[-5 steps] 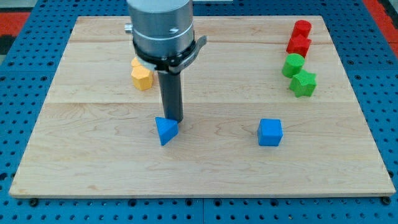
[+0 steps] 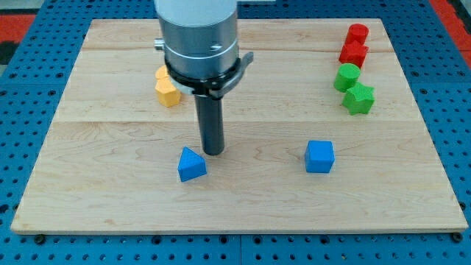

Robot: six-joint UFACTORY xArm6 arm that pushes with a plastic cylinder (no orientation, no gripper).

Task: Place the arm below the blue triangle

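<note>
The blue triangle (image 2: 191, 165) lies on the wooden board (image 2: 110, 184), left of the middle and toward the view's bottom. My tip (image 2: 213, 152) rests on the board just up and to the right of the triangle, close to its upper right edge. A blue cube (image 2: 319, 156) sits to the right of my tip.
Two yellow blocks (image 2: 166, 87) sit at the upper left, partly hidden behind the arm. Two red blocks (image 2: 355, 46) and two green blocks (image 2: 353, 88) stand at the upper right. The board lies on a blue pegboard.
My tip has moved a little right and down. The blue triangle has slid down and slightly left and turned.
</note>
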